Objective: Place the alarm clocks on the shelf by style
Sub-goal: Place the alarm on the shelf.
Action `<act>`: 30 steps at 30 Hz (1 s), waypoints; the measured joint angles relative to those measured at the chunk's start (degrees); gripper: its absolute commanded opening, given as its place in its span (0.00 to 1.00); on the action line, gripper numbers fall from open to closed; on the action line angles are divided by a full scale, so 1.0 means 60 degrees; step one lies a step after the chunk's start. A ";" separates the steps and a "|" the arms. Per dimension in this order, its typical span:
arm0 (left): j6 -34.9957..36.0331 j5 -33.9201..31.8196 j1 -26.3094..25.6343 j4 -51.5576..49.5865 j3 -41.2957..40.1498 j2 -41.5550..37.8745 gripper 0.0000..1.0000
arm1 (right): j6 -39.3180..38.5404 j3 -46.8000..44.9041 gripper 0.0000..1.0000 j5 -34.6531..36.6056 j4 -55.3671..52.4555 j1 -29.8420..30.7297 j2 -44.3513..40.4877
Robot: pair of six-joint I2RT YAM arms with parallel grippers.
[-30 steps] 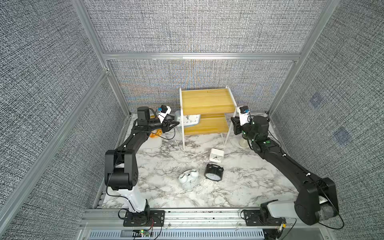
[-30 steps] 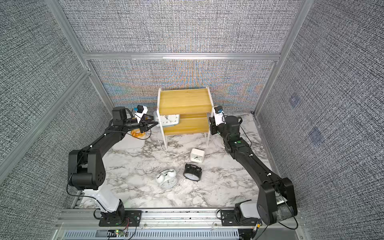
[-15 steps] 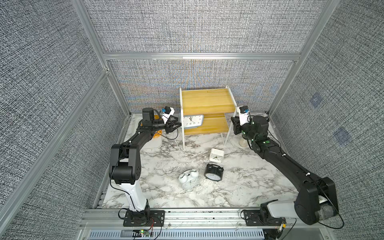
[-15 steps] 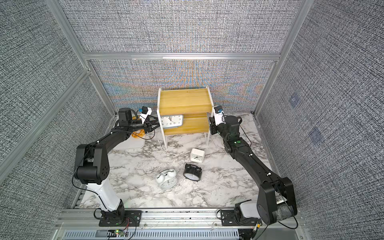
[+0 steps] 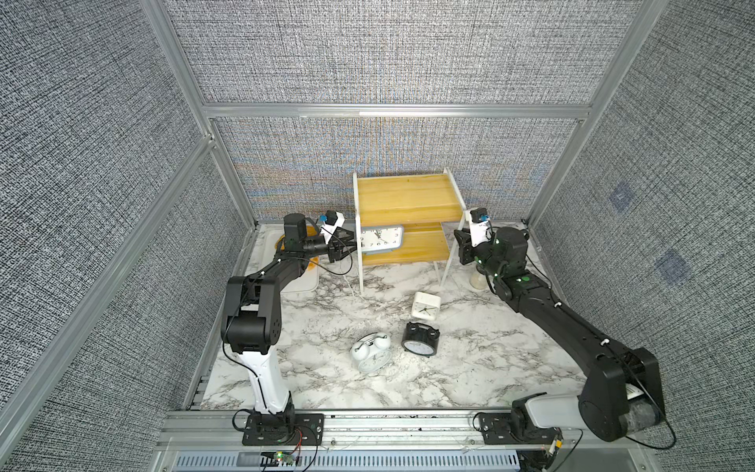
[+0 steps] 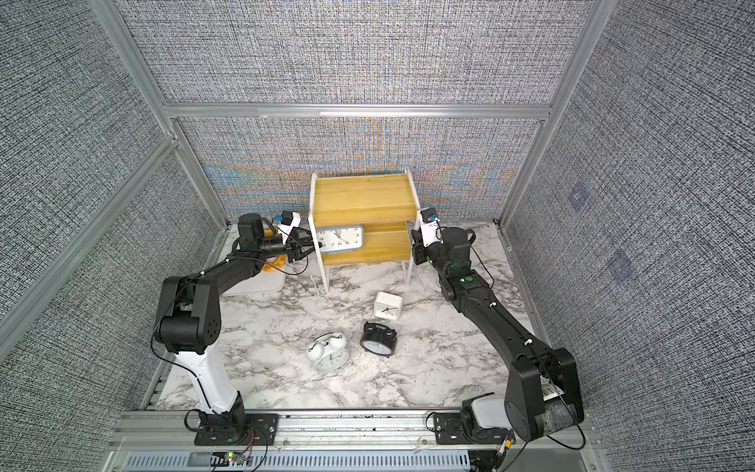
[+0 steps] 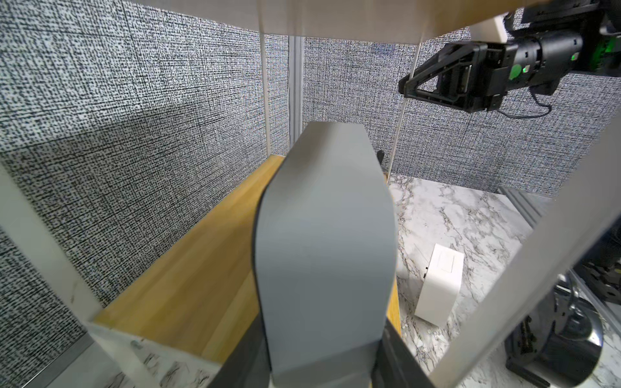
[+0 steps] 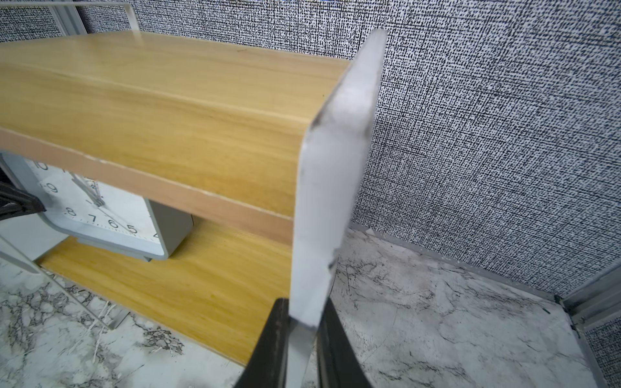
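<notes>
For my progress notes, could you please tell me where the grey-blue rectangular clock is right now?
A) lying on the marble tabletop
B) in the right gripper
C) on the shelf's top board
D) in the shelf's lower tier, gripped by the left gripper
D: the grey-blue clock is inside the lower tier of the shelf, with the left gripper clamped on its end.

Bright, even overhead light leaves soft shadows on the counter (image 5: pixel 490 367). Moiré colours the back wall (image 5: pixel 367 155) in both top views. Wrist views blur the near edge of the shelf (image 8: pixel 331 188).
</notes>
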 measured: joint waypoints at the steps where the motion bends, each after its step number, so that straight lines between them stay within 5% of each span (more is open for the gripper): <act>1: 0.0131 0.0073 -0.0004 -0.0146 0.0113 0.0055 0.14 | -0.0007 0.0000 0.19 0.0004 0.0004 0.0000 0.0004; 16: 0.1647 0.0692 -0.0095 -0.2084 0.0889 0.0342 0.19 | -0.0084 0.0062 0.20 0.0076 0.0033 -0.0004 0.0087; 30: 0.2667 0.0769 -0.0138 -0.3402 0.1206 0.0342 0.35 | -0.0080 0.0117 0.20 0.0084 0.0004 -0.0004 0.0142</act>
